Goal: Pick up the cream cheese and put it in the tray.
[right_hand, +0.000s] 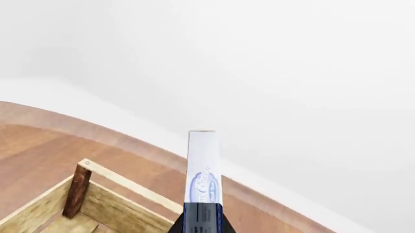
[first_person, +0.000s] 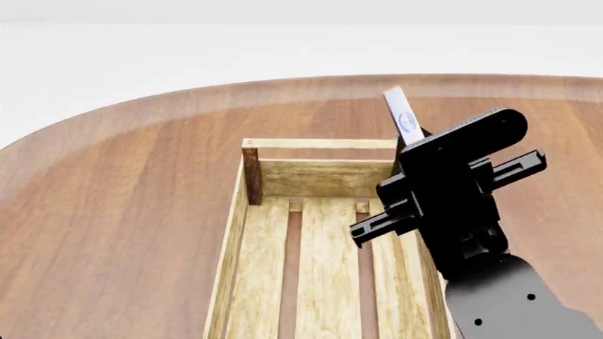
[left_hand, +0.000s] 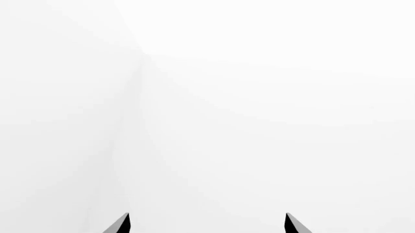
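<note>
Cream cheese [first_person: 405, 116] is clamped by its lower end in my right hand [first_person: 414, 145], standing on edge and leaning slightly, its pale face and blue oval logo turned outward. From the head view it sits above the far right corner of the tray [first_person: 247, 233], close over the far end rail rather than over the slatted floor; the box touches nothing but the hand. My left hand [left_hand: 207, 224] shows only two dark fingertips set well apart against blank white, so I read it as spread wide and carrying nothing, away from the work. Principal risk: release from this position. With the box held near the tray's far rail and right-hand plank, a drop could strike the rim and tip outward onto the worktop [first_person: 123, 212]. Second risk: the grip takes only a short portion of a thin box, leaving most of it standing free; a quick swing or wrist roll could let it pivot or slip between the pads. Third risk: lowering without first drawing back over the slats could catch the hand on the rail. I cannot judge clearance above the rail with confidence, since the arm hides that corner in the head view.
</note>
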